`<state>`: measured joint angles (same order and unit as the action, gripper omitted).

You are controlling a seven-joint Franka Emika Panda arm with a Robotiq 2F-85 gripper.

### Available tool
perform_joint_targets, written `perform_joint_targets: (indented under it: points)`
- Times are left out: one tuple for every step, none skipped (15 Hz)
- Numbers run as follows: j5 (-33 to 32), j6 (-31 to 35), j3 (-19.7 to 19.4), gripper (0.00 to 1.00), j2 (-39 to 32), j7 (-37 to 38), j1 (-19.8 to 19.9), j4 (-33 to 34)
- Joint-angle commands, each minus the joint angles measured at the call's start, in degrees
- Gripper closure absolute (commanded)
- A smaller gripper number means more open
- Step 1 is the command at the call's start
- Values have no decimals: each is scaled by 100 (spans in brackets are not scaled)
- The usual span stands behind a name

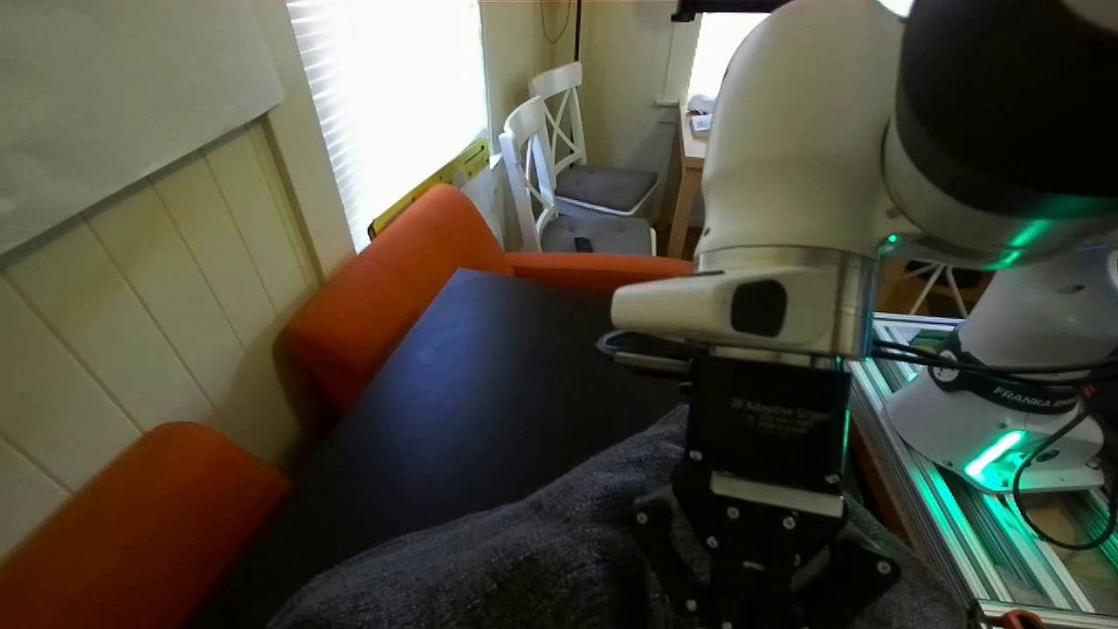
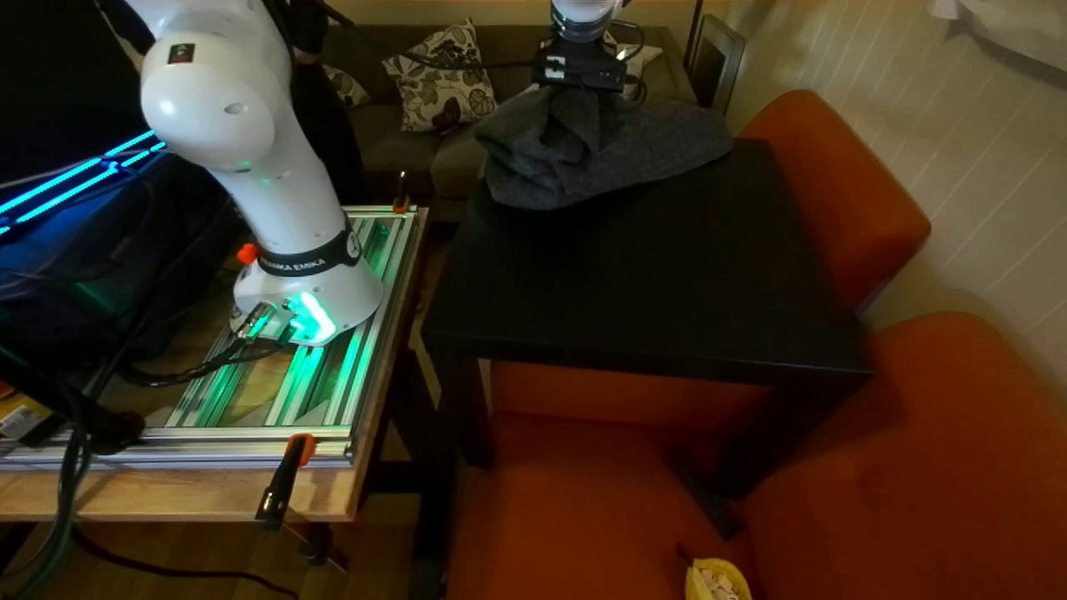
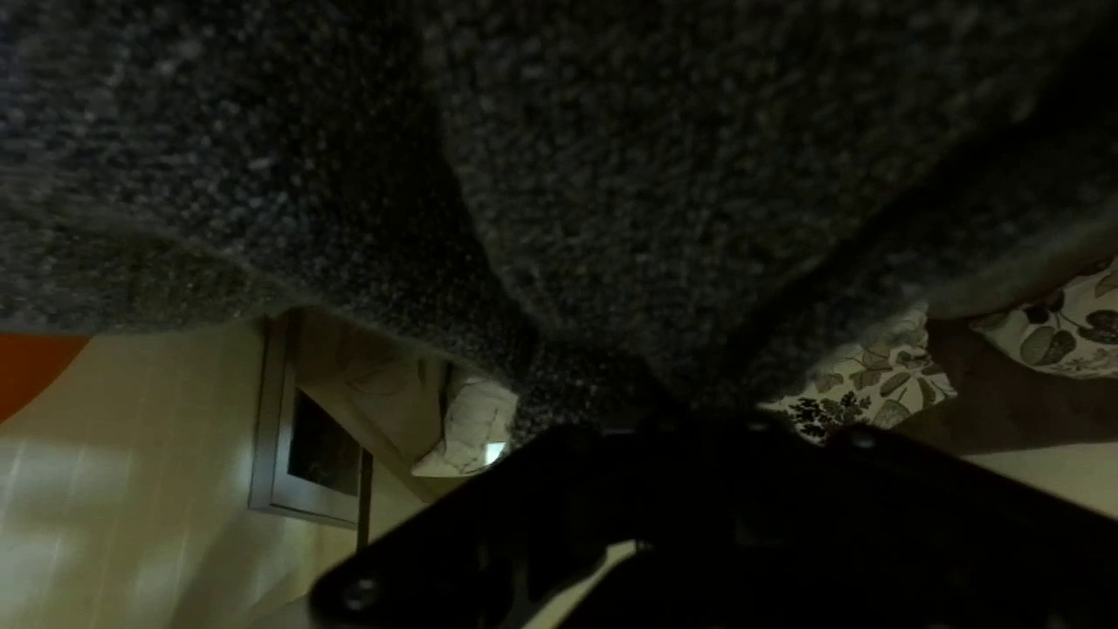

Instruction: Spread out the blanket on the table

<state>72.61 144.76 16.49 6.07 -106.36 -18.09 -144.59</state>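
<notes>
"What takes up the most room?"

"A panelled cream wall (image 1: 148, 306), then the table (image 2: 658, 283): flat, matte, nearly black, with orange seating (image 2: 967, 433) set close around it."

"And the blanket (image 2: 617, 150)?"

"Dark grey, bunched in folds over one end of the table. How much of its underside touches, I can't tell."

"Do the views agree on the room?"

"Not on everything. An exterior view alone has a bright window (image 1: 402, 105) and the white chairs (image 1: 556, 81) with grey cushions (image 1: 603, 188). A dark sofa (image 2: 408, 154) with leaf-patterned pillows (image 2: 442, 79) shows in an exterior view, and the wrist view catches those pillows too, past the edge of the blanket."

"Where's the gripper (image 3: 655, 428)?"

"Right at the top of the blanket, its fingers pinching the gathered folds. In the wrist view the creases draw together there."

"Any containers?"

"A small yellow container (image 2: 692, 581) in an exterior view, on the orange seating, cut off by the bottom edge. Pale pieces (image 2: 718, 581) lie in it, too small to name."
</notes>
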Motion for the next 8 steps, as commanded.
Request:
perform_joint_targets:
  points:
    - [-617, -430, -359, 99, 496, 743, 410, 21]
    - [-767, -389, -492, 99, 640, 969, 547, 29]
    - [-913, -358, -634, 99, 762, 1198, 690, 53]
    - [-1087, -307, -782, 99, 895, 1425, 846, 49]
    - [-1202, -249, -916, 99, 1024, 1614, 979, 30]
    - [-1340, -207, -1049, 99, 1133, 1825, 1117, 11]
    - [-1365, -163, -1189, 99, 1218, 1968, 1231, -6]
    - [-1354, -53, -1295, 99, 1267, 2083, 1330, -31]
